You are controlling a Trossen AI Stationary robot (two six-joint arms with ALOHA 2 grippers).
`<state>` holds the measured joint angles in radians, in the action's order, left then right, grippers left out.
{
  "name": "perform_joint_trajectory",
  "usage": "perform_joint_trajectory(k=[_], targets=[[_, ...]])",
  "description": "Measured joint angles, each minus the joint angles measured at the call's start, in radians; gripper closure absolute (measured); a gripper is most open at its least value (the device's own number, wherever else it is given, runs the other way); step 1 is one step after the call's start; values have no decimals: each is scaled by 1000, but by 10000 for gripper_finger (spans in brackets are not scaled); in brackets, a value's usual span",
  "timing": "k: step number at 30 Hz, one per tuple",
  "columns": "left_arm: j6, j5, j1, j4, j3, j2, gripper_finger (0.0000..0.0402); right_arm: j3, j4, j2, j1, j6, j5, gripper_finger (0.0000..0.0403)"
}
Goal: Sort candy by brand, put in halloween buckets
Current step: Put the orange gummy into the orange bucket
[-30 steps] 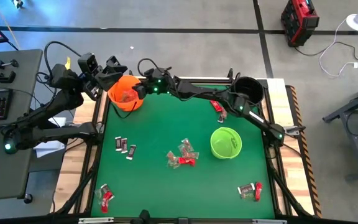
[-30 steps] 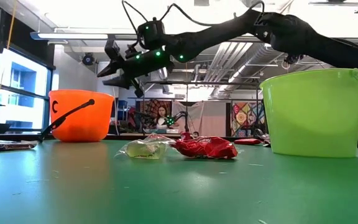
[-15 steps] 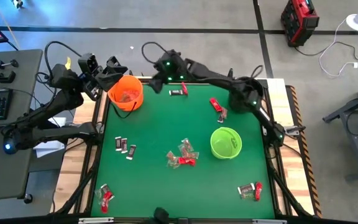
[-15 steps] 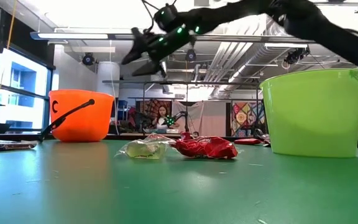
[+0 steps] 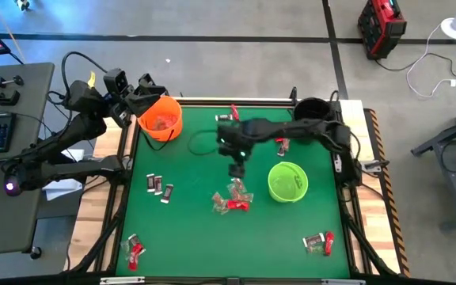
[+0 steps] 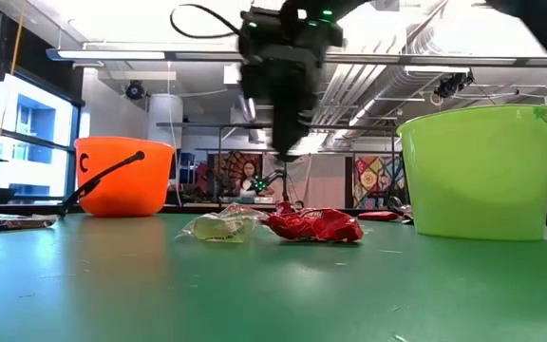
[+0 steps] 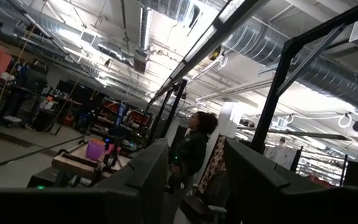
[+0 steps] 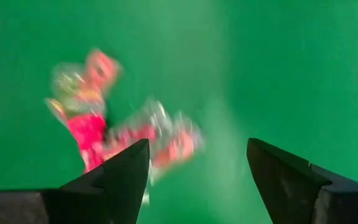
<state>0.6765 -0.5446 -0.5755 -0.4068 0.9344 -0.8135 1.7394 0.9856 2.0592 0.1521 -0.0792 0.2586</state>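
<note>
- The right tool (image 5: 237, 168) hangs above the middle of the green surface (image 5: 196, 229), pointing down, its two fingers (image 8: 114, 180) spread wide and holding nothing.
- Just below it lies a pile (image 5: 233, 196) of red and silvery-clear candy, apart from the fingers; the right wrist view shows the pile (image 8: 114, 127) blurred between the spread fingers.
- The left tool (image 5: 147, 87) sits at the far left corner, beside the orange bucket (image 5: 161, 119). Its fingers (image 7: 148, 180) stand apart with nothing between them; whether it touches the bucket cannot be told.
- The orange bucket stands in the far left corner with some candy inside.
- The black bucket (image 5: 313, 109) stands in the far right corner; the right arm crosses beside it.
- The green bucket (image 5: 288, 181) stands right of centre, near the pile.
- Three dark candies (image 5: 159, 188) lie toward the left edge.
- A red and clear pair (image 5: 134, 249) lies at the near left corner; another (image 5: 319, 242) at the near right corner.
- A dark piece (image 5: 227, 118) and a red piece (image 5: 233, 110) lie near the far edge; more red candy (image 5: 280, 144) shows beside the right arm.
- Bare green lies along the near edge between the two corner pairs, and between the orange bucket and the right tool.
</note>
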Motion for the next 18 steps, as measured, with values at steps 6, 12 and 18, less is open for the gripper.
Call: perform_joint_trajectory(k=[6, 12, 18], targets=[[-33, 0, 0, 6, 0, 0, 255, -162, -42, -121, -56, -433, -60, 140], [-42, 0, 0, 53, 0, 0, 255, -137, -81, -51, -117, -597, -93, 140], [-43, 3, 0, 74, 0, 0, 255, -114, -84, 47, -112, -662, -167, 140]])
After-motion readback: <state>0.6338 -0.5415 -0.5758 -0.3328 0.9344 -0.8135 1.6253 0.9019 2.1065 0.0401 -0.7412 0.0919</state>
